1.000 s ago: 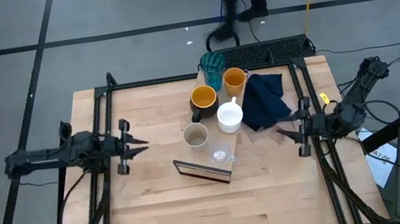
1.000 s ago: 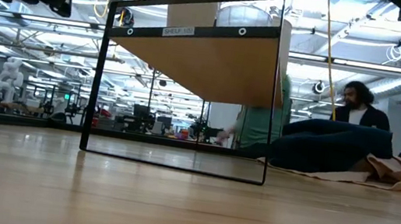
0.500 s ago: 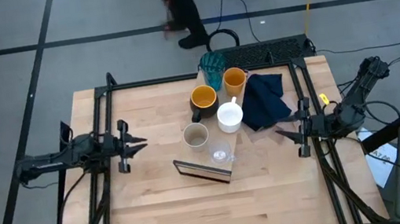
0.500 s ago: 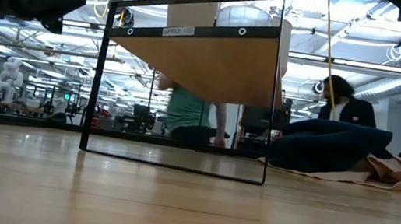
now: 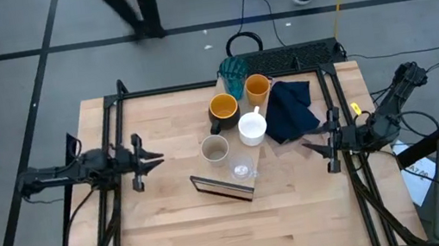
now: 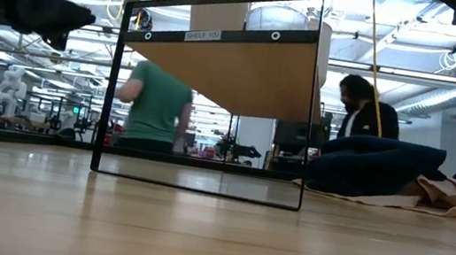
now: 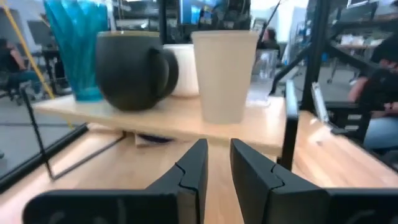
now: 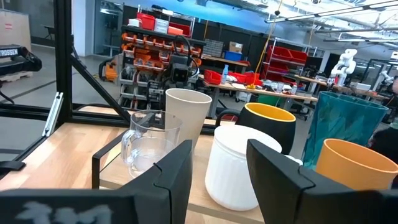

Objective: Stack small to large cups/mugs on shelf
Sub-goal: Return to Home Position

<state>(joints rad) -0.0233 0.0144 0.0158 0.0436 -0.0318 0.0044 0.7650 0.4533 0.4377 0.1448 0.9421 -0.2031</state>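
Left gripper (image 5: pixel 155 159) empty, fingers slightly apart, at the left side of the table (image 5: pixel 175 234). Right gripper (image 5: pixel 309 148) empty, fingers spread, at the right side. Shelf (image 5: pixel 221 187) mid-table carries clear glass (image 5: pixel 241 170), beige cup (image 5: pixel 215 149), white mug (image 5: pixel 252 128), dark mug (image 5: pixel 224 109), orange cup (image 5: pixel 257 88), teal tumbler (image 5: pixel 233 72).

Bright, even overhead light leaves only faint shadows; glare seemingly whitens the low view's upper part.

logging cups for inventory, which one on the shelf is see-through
The clear glass mug with a handle, standing next to the beige cup. You can see straight through it; the teal tumbler is see-through too, but tinted, and the other four cups are all opaque.
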